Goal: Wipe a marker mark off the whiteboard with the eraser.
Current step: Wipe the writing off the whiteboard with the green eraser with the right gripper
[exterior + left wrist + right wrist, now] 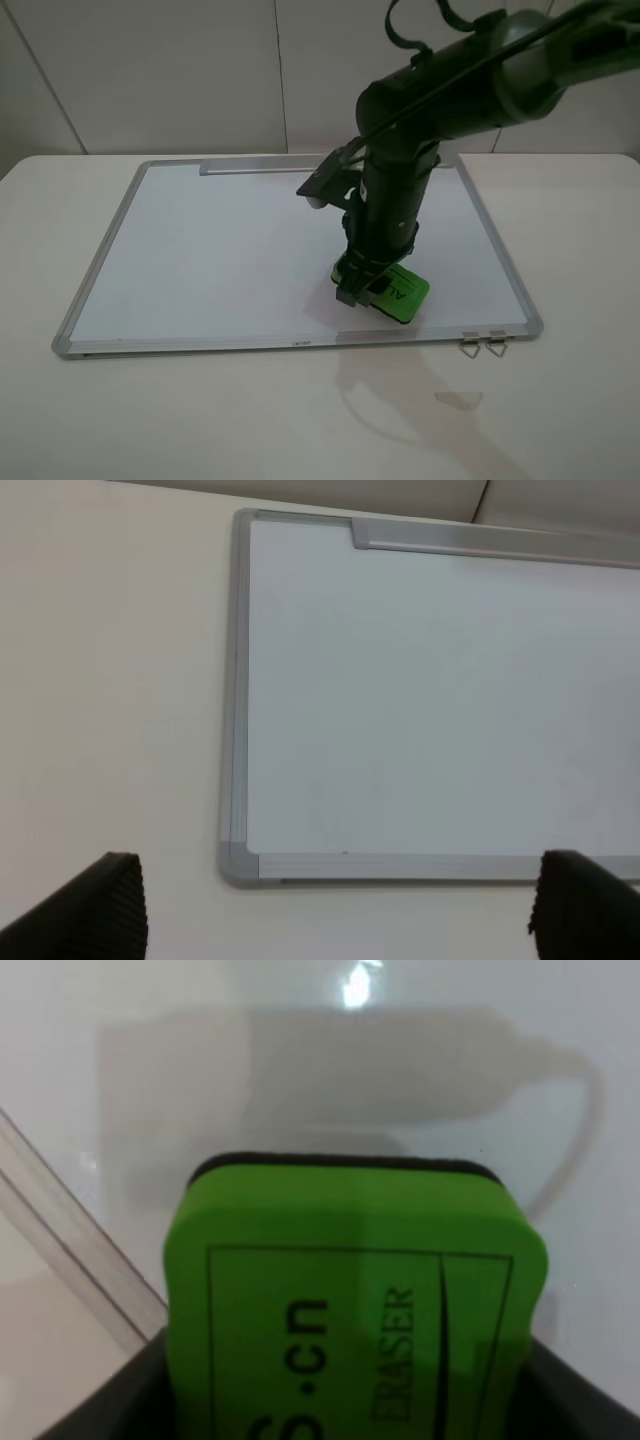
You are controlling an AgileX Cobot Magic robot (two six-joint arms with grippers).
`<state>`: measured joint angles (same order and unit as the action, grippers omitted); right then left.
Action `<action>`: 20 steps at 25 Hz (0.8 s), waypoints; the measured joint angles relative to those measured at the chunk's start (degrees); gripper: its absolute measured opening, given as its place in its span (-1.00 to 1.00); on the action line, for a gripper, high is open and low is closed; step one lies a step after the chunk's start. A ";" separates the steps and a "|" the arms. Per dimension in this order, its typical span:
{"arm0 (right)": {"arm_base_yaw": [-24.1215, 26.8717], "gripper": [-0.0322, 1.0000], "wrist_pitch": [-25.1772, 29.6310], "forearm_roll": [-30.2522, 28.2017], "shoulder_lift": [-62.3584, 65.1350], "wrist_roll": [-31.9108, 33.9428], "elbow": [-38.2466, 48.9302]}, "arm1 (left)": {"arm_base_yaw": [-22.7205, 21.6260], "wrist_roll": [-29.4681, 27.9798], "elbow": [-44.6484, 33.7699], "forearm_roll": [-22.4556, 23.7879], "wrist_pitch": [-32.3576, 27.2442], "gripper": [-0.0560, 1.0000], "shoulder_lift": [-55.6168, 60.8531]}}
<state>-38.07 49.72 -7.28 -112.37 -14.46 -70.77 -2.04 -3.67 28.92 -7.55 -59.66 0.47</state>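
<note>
The whiteboard (220, 250) lies flat on the table, and its white face shows no marker mark in any view. The green eraser (402, 290) is held above the board near its front right corner. My right gripper (366, 284) comes down from above and is shut on it. In the right wrist view the eraser (355, 1300) fills the space between the dark fingers (95, 1405), with the board frame close beside it. My left gripper (340, 920) hangs open above the table, just off the board's front left corner (238, 860), with nothing between its fingers (95, 910).
A grey tray strip (260, 168) runs along the board's far edge. Two binder clips (483, 345) stick out from the front right corner of the frame. A pale scrap of tape (458, 398) lies on the cream table (200, 420) in front of them.
</note>
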 joint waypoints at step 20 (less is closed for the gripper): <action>0.09 0.21 0.63 -0.96 -9.68 -0.93 -1.18 | 0.00 0.04 0.00 -0.03 0.00 0.58 0.00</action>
<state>-37.97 50.35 -8.24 -122.05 -15.38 -71.96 -2.04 -3.62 28.92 -7.58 -59.66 0.47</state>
